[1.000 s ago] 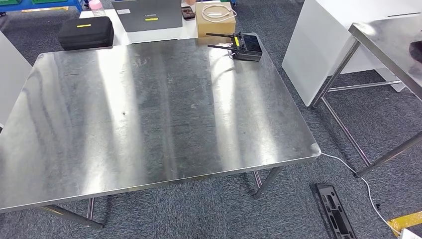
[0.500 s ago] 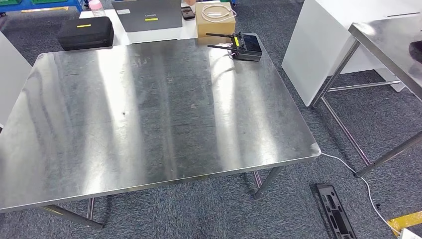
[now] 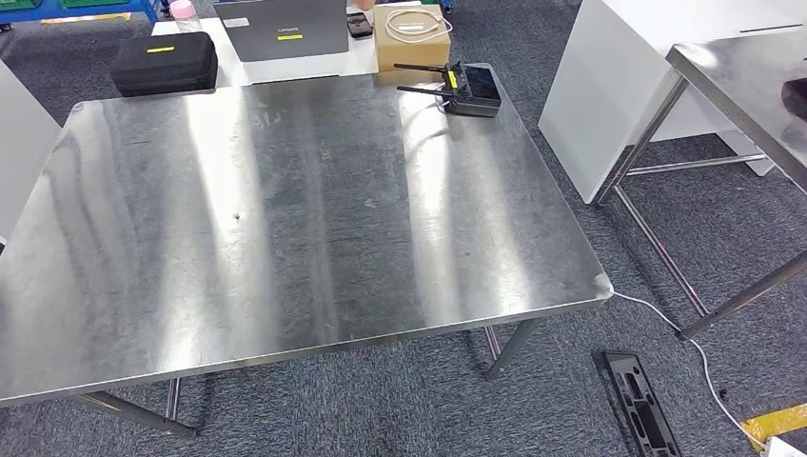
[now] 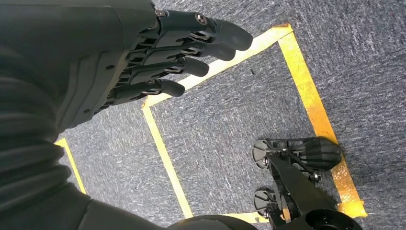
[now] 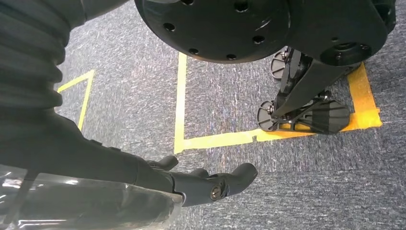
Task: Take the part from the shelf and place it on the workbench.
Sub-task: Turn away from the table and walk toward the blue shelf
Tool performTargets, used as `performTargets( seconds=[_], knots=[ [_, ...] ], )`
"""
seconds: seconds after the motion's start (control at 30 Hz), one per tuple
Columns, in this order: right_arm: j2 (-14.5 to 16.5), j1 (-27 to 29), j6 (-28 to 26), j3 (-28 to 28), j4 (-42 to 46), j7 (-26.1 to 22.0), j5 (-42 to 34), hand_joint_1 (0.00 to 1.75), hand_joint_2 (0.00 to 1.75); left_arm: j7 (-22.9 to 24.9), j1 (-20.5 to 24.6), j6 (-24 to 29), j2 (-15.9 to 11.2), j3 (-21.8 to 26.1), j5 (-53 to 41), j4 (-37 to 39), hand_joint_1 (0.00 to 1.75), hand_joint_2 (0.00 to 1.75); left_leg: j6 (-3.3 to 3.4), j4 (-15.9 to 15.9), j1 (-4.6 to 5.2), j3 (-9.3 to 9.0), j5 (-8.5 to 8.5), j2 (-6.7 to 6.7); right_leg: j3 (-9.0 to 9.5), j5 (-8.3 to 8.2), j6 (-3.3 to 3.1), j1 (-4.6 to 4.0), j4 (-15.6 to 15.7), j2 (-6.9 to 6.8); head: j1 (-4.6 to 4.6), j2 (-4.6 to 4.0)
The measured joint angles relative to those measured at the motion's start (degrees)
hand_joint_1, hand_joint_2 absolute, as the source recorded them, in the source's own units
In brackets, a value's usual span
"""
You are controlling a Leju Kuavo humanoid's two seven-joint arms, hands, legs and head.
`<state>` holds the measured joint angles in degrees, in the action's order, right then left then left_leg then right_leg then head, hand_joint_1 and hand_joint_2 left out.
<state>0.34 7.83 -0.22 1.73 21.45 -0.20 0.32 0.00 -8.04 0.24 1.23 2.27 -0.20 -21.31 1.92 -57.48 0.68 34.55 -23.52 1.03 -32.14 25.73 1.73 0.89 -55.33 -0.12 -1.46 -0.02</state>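
The steel workbench (image 3: 285,209) spreads out in front of me in the head view, its near edge close below. In the right wrist view my right hand (image 5: 191,182) hangs over the carpet. It is open and holds nothing. In the left wrist view my left hand (image 4: 158,62) hangs above the floor with its fingers apart and nothing in it.
A black remote with antennas (image 3: 466,88) lies at the bench's far right corner. Behind the bench are a black case (image 3: 164,62), a laptop (image 3: 283,27) and a cardboard box (image 3: 411,36). A second steel table (image 3: 742,76) stands at the right, and a black tray (image 3: 642,405) lies on the floor.
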Motion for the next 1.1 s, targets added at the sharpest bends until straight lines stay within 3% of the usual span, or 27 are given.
performTargets(
  seconds=[0.23, 0.27, 0.37, 0.4, 1.1],
  knots=[
    [-0.1, 0.0, 0.1, -0.2, 0.1, 0.0, -0.3, 0.00, 1.75, 0.0, -0.1, 0.0, -0.2, -0.7, 0.1, -0.1, 0.00, 1.75, 0.00, 0.0, 0.00, 0.00, 0.00, 0.00, 0.00, 0.00, 0.00, 0.00, 0.0, 0.00, 0.00, 0.00],
    [-0.1, 0.0, 0.1, -0.2, 0.1, 0.0, -0.3, 0.00, 1.75, 0.0, -0.1, 0.0, -0.2, -0.8, 0.1, -0.1, 0.00, 1.31, 0.00, 0.0, 0.00, 0.00, 0.00, 0.00, 0.00, 0.00, 0.00, 0.00, 0.0, 0.00, 0.00, 0.00],
    [-0.1, 0.0, 0.1, -0.2, 0.2, 0.0, -0.3, 0.00, 1.75, 0.0, -0.1, 0.0, -0.2, -0.9, 0.2, -0.1, 0.00, 1.31, 0.00, 0.0, 0.00, 0.00, 0.00, 0.00, 0.00, 0.00, 0.00, 0.00, 0.0, 0.00, 0.00, 0.00],
    [-0.1, 0.0, 0.1, -0.3, 0.2, 0.0, -0.3, 0.00, 1.75, 0.0, -0.1, 0.0, -0.2, -0.9, 0.2, -0.1, 0.00, 1.75, 0.00, 0.0, 0.00, 0.00, 0.00, 0.00, 0.00, 0.00, 0.00, 0.00, 0.0, 0.00, 0.00, 0.00],
    [-0.2, 0.2, 0.1, -0.3, 0.5, 0.0, -0.3, 0.00, 1.75, 0.0, -0.1, 0.0, -0.3, -1.4, 0.2, -0.1, 0.00, 1.75, 0.00, 0.0, 0.00, 0.00, 0.00, 0.00, 0.00, 0.00, 0.00, 0.00, 0.0, 0.00, 0.00, 0.00]
  ],
)
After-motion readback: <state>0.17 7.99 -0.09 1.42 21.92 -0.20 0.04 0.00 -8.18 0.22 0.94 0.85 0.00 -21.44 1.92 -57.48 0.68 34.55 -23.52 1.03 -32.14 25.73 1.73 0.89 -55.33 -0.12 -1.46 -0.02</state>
